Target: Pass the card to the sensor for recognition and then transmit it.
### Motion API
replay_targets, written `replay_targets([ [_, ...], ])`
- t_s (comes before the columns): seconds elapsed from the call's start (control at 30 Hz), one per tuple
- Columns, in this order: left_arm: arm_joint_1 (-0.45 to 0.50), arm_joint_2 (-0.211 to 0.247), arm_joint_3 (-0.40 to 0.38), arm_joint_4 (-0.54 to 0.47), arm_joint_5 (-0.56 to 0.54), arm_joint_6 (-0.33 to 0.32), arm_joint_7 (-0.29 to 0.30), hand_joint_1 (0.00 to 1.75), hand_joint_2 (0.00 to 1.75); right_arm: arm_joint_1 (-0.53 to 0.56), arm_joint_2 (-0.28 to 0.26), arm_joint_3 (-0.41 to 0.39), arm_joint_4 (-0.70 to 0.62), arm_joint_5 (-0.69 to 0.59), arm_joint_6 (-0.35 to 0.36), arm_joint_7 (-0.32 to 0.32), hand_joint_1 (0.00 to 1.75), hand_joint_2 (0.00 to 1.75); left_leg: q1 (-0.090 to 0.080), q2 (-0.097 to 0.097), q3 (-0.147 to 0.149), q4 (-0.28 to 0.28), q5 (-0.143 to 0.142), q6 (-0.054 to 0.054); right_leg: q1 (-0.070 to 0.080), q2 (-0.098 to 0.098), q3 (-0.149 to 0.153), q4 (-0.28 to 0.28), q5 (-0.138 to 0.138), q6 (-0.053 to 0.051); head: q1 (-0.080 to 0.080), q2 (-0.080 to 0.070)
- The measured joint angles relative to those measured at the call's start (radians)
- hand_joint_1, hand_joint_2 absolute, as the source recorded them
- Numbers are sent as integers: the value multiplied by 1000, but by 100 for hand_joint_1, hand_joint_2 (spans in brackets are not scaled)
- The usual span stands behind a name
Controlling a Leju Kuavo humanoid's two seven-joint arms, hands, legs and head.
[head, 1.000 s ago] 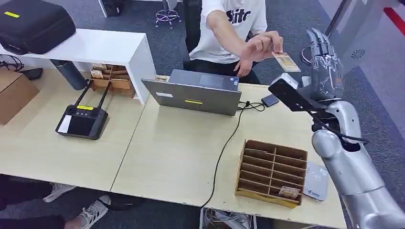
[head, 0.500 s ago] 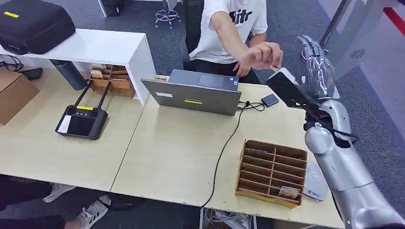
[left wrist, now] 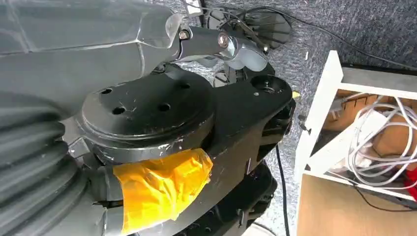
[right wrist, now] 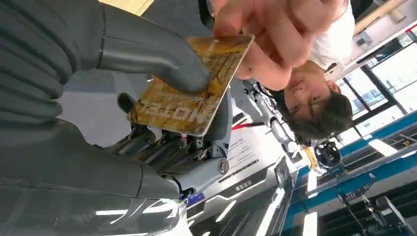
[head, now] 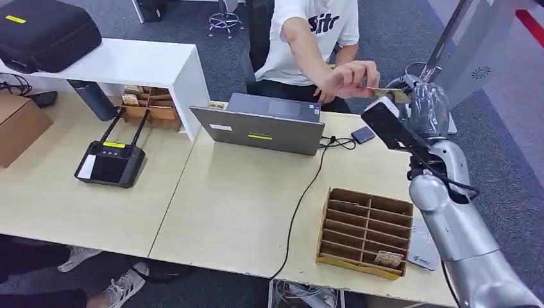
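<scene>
We see the card [right wrist: 189, 93] pinched in the right hand [head: 423, 102], at the table's [head: 231, 205] far right; a person's hand [head: 349, 77] also holds it. The near-right wooden organizer [head: 365, 231] holds cards [head: 388, 258].

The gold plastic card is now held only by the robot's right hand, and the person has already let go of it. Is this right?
Not quite. The gold plastic card is under the thumb of the robot's right hand, but the person's hand has not let go: its fingers grip the card's far edge. The right wrist view shows this.
</scene>
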Motion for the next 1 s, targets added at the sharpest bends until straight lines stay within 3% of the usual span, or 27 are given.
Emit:
replay_targets([
  [0.5,3,0,-15,0,14,-2,-14,0,175,44,-6,-62,-56,-42,-24,-53,175,175,0,1,0,0,0,0,0,1,-2,0,1,0,0,0],
  [0.87,15,-13,-15,0,59,3,-28,0,175,159,-97,-155,-147,-77,-27,-101,175,175,0,0,-2,0,0,0,0,0,-2,-1,1,0,0,0],
  [1.0,17,-17,-15,0,90,3,-30,0,175,222,-126,-215,-166,-120,6,-95,175,175,0,0,-2,0,0,0,0,0,-3,-1,1,0,0,0],
])
